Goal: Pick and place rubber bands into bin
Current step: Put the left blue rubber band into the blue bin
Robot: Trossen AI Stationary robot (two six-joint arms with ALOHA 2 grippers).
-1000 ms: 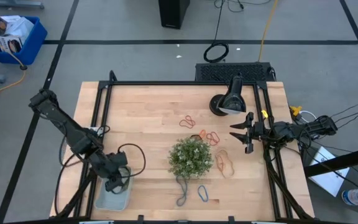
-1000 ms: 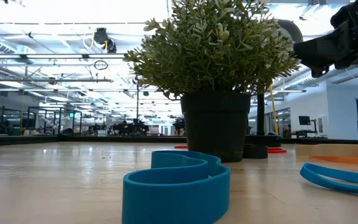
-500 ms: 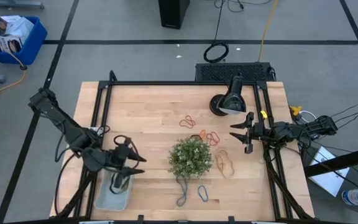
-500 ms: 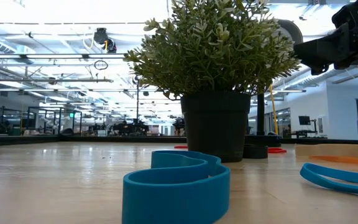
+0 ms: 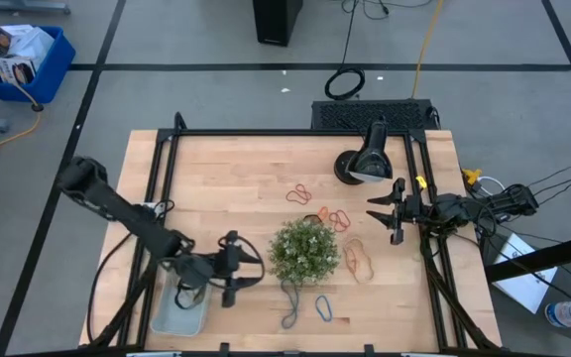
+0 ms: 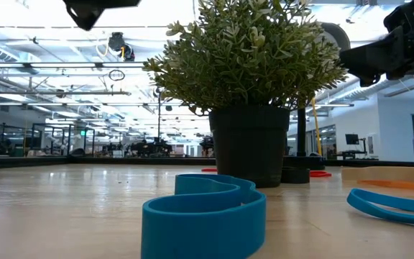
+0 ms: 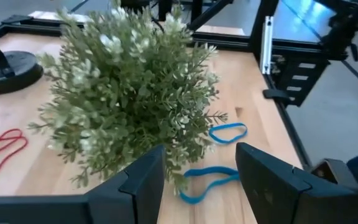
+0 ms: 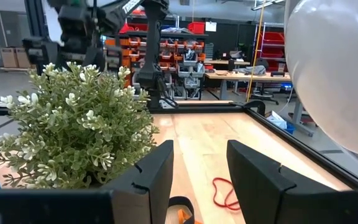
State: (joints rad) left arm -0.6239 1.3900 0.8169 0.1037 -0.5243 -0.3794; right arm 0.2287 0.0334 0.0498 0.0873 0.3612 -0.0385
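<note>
Rubber bands are what we are gathering, and by our reading the job is barely begun. Starting at the left of the table, the bin [image 5: 180,310] sits at the near-left corner, and we see what looks like one dark band lying in it, though we cannot be sure of more. Just beside it, our left gripper [image 5: 232,282] hangs between the bin and the plant [image 5: 304,250], its fingers spread apart and nothing between them; from its wrist view it faces the plant with two blue bands [image 7: 211,178] on the wood beyond. Moving right, a grey-green band [image 5: 291,297] and a blue band [image 5: 323,308] lie just in front of the plant, red loops [image 5: 298,193] lie behind it, and orange and tan ones [image 5: 357,258] are scattered to its right. All of these are left to collect. Farthest right, our right gripper [image 5: 389,222] waits near the table's edge beside the black lamp [image 5: 364,163], its fingers parted and empty, touching nothing.
</note>
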